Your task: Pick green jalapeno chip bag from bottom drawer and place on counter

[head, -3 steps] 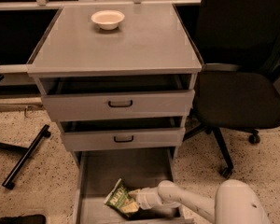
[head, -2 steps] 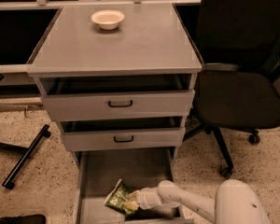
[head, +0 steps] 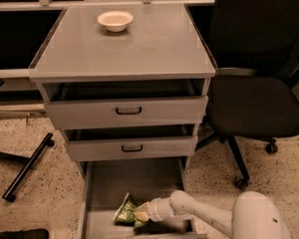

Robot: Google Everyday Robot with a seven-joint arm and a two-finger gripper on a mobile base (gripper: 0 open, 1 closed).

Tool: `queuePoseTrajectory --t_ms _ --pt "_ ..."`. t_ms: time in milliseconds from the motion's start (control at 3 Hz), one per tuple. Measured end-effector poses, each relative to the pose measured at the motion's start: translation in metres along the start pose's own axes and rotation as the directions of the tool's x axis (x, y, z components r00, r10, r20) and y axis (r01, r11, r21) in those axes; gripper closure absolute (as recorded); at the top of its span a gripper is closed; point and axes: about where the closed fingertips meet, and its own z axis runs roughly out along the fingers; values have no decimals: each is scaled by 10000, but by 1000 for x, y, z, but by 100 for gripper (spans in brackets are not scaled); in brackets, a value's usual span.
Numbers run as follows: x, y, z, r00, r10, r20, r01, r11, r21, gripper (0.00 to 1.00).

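The green jalapeno chip bag (head: 124, 210) lies crumpled on the floor of the bottom drawer (head: 134, 180), which is pulled out, near its front. My gripper (head: 141, 213) reaches in from the lower right on a white arm and sits right against the bag's right side, partly over it. The counter (head: 154, 44) is the grey top of the cabinet, above the two upper drawers.
A cream bowl (head: 115, 20) stands at the back of the counter. The two upper drawers (head: 127, 112) with black handles are slightly open. A black office chair (head: 259, 98) stands close on the right. A black bar (head: 27, 166) lies on the speckled floor at left.
The gripper has closed on the bag in the bottom drawer, and the bag lies in the same place.
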Motion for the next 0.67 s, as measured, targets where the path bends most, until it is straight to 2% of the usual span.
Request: queuePoseTrajectory --t_ms 333,667 --pt "-46 4 -49 9990 132 423 -119 9994 -317 100" --pt "-136 -2 -138 9920 -486 1163 517 9984 -235 100"
